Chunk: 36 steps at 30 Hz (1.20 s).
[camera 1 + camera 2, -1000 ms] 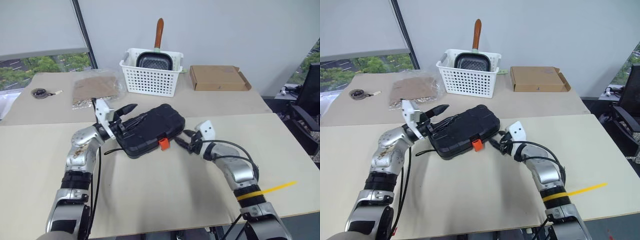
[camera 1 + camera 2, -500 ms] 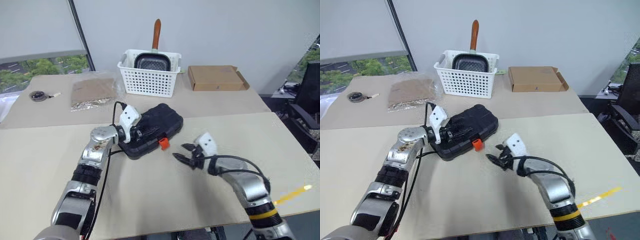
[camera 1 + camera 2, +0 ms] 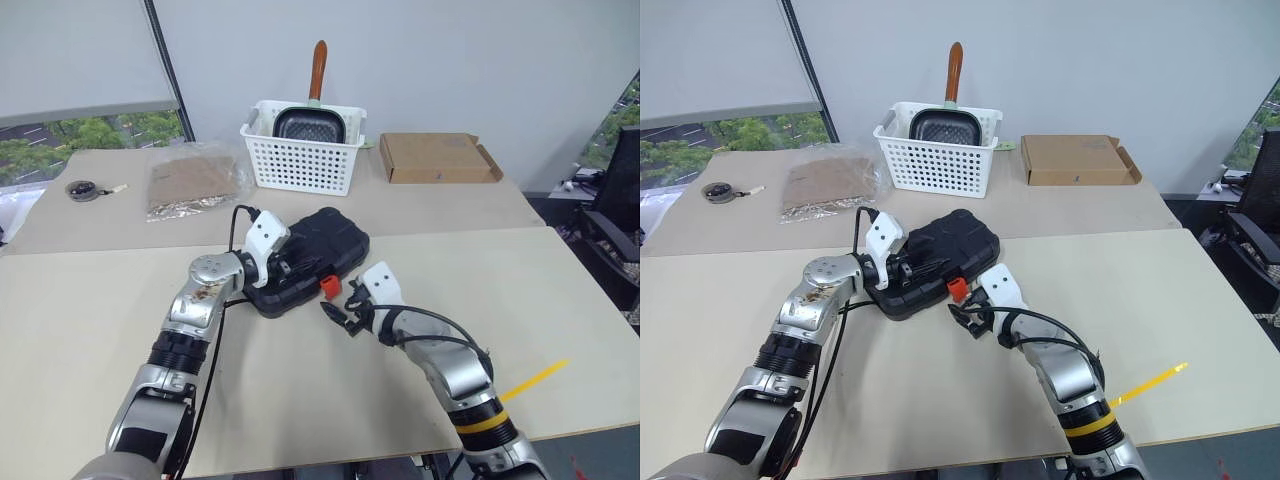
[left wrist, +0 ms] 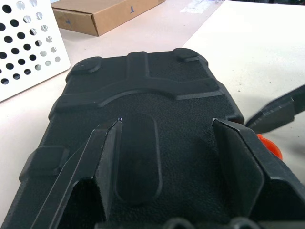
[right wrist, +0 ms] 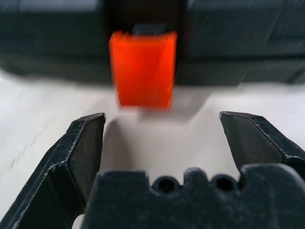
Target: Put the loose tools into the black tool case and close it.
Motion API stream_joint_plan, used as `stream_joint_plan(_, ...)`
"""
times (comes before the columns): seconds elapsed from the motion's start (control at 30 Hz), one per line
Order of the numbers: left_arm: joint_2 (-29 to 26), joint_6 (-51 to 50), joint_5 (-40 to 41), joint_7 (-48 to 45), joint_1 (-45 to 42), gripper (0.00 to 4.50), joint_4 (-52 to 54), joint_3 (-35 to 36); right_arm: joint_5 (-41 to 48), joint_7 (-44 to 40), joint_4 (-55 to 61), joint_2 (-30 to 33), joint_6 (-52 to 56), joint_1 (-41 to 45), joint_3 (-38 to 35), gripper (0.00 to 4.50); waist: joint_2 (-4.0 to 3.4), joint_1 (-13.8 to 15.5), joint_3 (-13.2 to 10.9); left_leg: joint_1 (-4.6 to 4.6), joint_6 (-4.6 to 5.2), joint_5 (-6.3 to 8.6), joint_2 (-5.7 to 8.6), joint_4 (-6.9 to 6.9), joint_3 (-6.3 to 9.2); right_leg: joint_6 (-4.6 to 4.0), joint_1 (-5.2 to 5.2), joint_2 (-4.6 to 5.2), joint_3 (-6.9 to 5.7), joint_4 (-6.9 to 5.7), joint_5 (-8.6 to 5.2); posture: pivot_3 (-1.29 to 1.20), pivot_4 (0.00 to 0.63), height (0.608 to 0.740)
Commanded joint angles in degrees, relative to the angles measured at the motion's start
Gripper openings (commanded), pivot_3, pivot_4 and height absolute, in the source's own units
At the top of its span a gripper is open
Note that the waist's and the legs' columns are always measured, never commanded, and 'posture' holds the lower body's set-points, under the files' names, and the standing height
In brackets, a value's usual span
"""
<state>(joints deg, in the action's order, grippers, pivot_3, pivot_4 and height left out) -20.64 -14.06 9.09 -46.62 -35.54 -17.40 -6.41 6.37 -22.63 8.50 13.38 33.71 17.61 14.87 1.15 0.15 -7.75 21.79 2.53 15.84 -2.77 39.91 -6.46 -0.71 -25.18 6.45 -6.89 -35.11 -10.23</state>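
Black case lies shut mid-table, my left pincer spread over its lid, right pincer apart before its orange latch; a pan sits in the far-edge basket.

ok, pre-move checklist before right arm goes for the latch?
1. Black tool case lid down: ok.
2. Orange latch centred ahead of right gripper: ok.
3. Right fingers open, nothing between them: ok.
4. Right gripper clear of latch, table showing between: ok.
5. Left gripper open over the lid, steadying it: ok; firm contact: cannot tell.
6. Latch fully snapped: cannot tell.
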Motion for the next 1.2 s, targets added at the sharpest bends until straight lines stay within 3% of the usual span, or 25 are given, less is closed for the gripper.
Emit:
stream_joint_plan(0.03, -0.7, -1.2, -1.5, 0.7, 1.2, 3.23, -3.1, -0.5, 0.0, -0.3, 0.5, 0.0, -1.9, 1.2, -1.6, 3.02, 0.0, 0.0, 0.0, 0.0, 0.0, 0.0, 0.0, 0.0, 0.0, 0.0, 0.0, 0.0, 0.0, 0.01, 0.0, 0.0, 0.15, 0.7)
stream_joint_plan(0.17, -0.7, -0.5, -1.6, 0.6, 1.3, 3.23, -4.0, -0.6, -0.9, -1.5, 1.7, 1.1, -1.9, 0.4, -0.7, 1.62, 0.0, 0.0, 0.0, -0.01, 0.0, 0.0, -0.01, 0.0, 0.02, 0.0, 0.0, 0.0, -0.01, -0.01, 0.0, 0.0, 0.15, 0.7)
stream_joint_plan(0.23, -0.7, -0.4, -1.6, 0.6, 1.3, 3.23, -4.0, -0.7, -0.9, -1.7, 2.3, 1.2, -1.8, 0.2, -0.9, 1.19, 0.0, 0.0, 0.0, -0.02, 0.0, 0.0, -0.01, 0.0, 0.03, 0.0, 0.0, 0.01, -0.02, -0.02, 0.0, 0.0, 0.15, 0.7)
stream_joint_plan(1.2, -0.1, -1.0, -1.8, 0.6, 2.7, 3.23, -2.8, -2.7, -4.0, -0.7, 5.0, 0.2, 3.5, 4.8, 0.6, 1.19, -0.01, 0.1, 0.0, 0.1, 0.01, 0.0, -0.01, -0.02, 0.05, 0.0, -0.09, 0.01, -0.05, 0.04, 0.0, 0.0, 0.15, 0.7)
